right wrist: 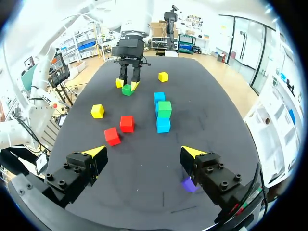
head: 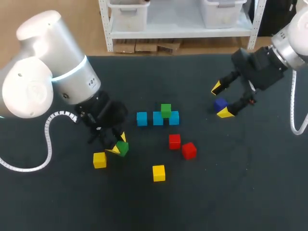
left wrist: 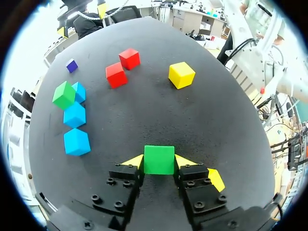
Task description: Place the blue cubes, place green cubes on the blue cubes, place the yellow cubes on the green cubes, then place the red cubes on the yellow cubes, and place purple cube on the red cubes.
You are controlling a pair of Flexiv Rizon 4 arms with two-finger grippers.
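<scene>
Three blue cubes lie in a row at mid-table, and one green cube rests on top of them. A second green cube sits on the table between the fingers of my left gripper, whose yellow tips press both of its sides. Two red cubes lie in front of the row. One yellow cube is just left of the left gripper, another yellow cube lies nearer the front. My right gripper hangs open over the small purple cube, which shows under one finger.
The table is a dark mat, bare along the front and the right. The blue row and the red cubes lie between the two grippers. The yellow cube beside my left gripper sits close against its finger.
</scene>
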